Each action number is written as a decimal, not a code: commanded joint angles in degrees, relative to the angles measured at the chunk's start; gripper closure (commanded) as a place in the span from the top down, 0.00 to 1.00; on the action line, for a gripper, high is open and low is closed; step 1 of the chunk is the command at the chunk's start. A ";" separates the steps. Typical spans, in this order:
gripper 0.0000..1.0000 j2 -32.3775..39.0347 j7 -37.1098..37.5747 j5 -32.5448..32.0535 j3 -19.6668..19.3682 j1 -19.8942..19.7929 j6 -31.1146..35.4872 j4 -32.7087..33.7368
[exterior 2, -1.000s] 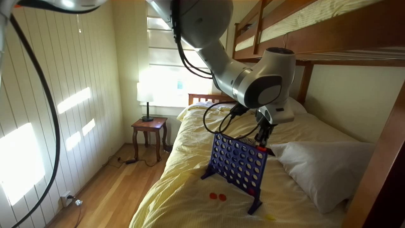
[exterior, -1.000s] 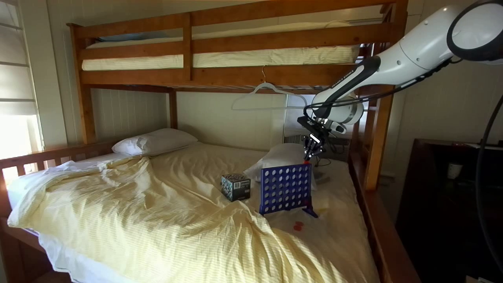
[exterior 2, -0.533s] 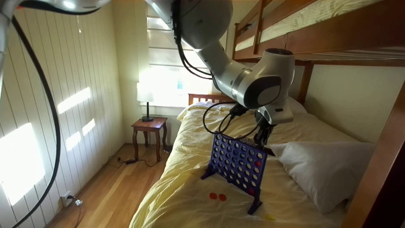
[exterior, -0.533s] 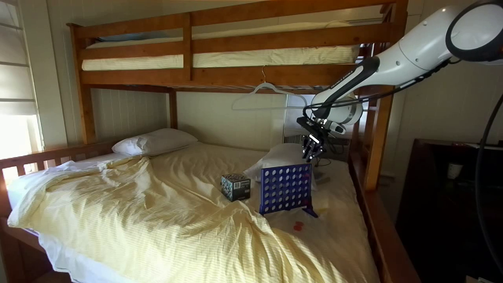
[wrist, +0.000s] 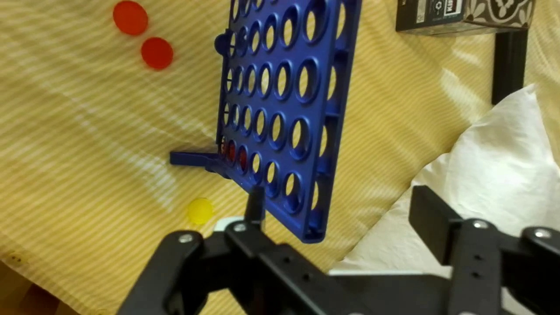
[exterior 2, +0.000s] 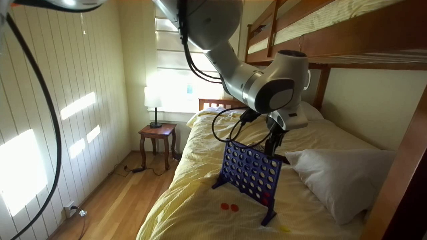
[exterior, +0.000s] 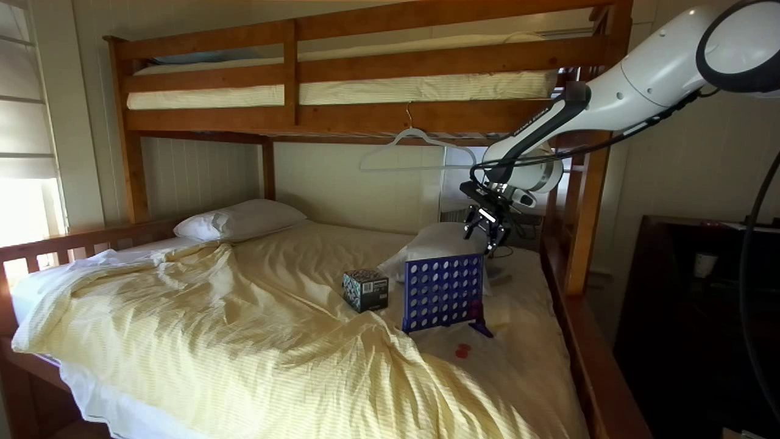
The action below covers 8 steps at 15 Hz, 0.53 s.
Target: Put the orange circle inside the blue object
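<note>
The claw [exterior: 479, 241] is just above the top edge of the blue board [wrist: 280, 105], right by one corner. Its two fingers [wrist: 431, 223] are wide apart, with open room between them, and in the wrist view the corner of the board shows in that gap. It is hard to tell if a finger touches the board.

An orange circle [exterior 2: 266, 194] is inside the board, low down in the line of holes at the end by the claw. A second circle [exterior 2: 264, 201] shows right under it. The board stands up on the bed [exterior: 341, 378]. One loose circle [wrist: 130, 17] lies flat on the bed, and its twin [wrist: 157, 53] is just beside it. A yellow circle [wrist: 200, 211] lies near a foot of the board.

A white pillow [exterior 2: 347, 180] is near the claw's end of the board, with some sheet between. The small box [exterior: 365, 290] stands apart from the board. The wooden rail [exterior: 600, 366] makes the bed's edge, and the board stands in from it. The top bunk's edge [exterior: 359, 119] is higher than the claw, and a coat hanger [exterior: 412, 132] hangs there.
</note>
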 commanded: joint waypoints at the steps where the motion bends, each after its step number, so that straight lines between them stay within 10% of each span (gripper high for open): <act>1: 1.00 -5.41 -6.74 -2.39 0.09 -0.07 -5.58 -4.76; 8: 1.00 -11.66 -20.58 -11.93 -0.11 0.64 -14.12 -10.91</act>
